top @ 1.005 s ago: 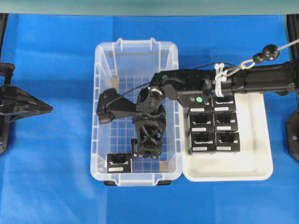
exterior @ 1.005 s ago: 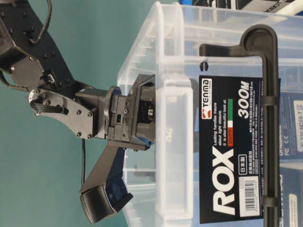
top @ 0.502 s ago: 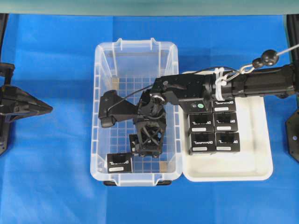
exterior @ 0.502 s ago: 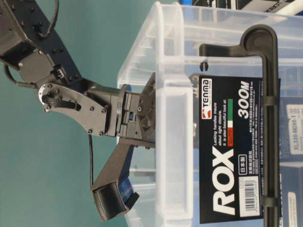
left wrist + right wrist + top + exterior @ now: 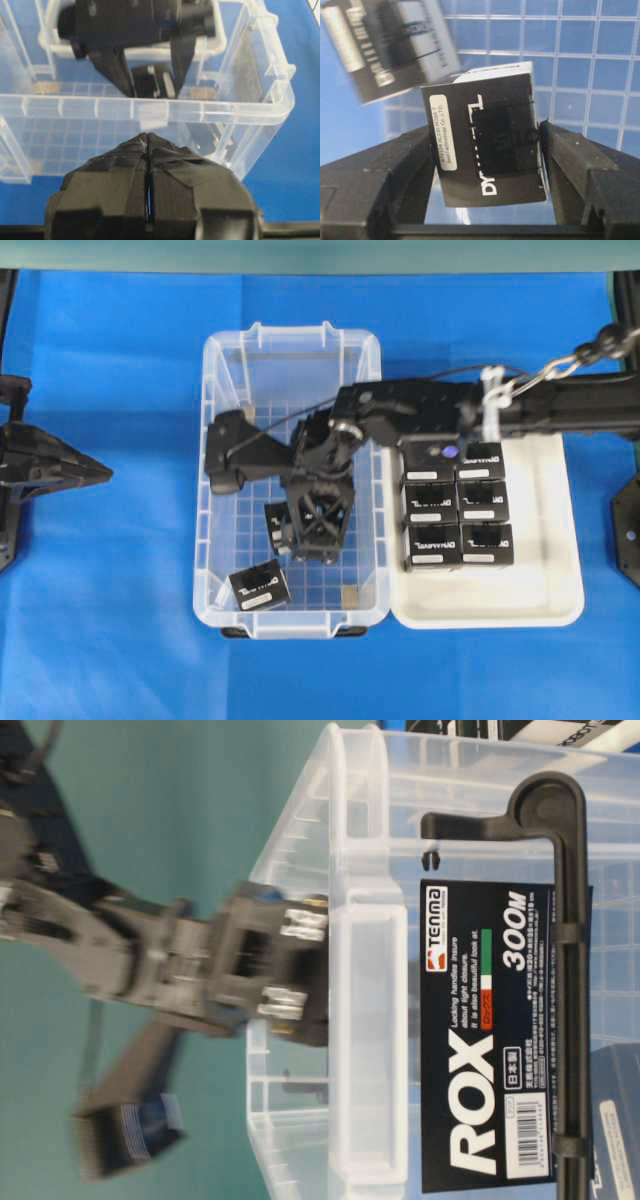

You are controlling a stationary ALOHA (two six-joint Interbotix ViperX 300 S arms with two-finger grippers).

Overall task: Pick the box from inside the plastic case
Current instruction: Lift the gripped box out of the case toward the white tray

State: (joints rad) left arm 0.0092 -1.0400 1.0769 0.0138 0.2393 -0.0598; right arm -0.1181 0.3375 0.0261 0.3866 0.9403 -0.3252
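Right gripper (image 5: 487,145) clamped on the box (image 5: 487,137), a finger (image 5: 400,165) pressed to each side, label facing the camera. Box (image 5: 278,528) sitting mid-frame in the overhead view, inside the plastic case (image 5: 212,490), low and centre. Second box (image 5: 259,586) lying near the case's lower left corner. Six more packed in the white tray (image 5: 540,605) at right. Left gripper (image 5: 149,200) pinched closed, parked outside the case wall.

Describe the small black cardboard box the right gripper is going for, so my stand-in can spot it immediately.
Find the large clear plastic tub in the middle of the blue table cover. Two small black cardboard boxes lie inside; the wanted box sits near the tub's centre, between the fingers of the right gripper. Unlike the other box near the tub's front wall, which lies free, this one is gripped.
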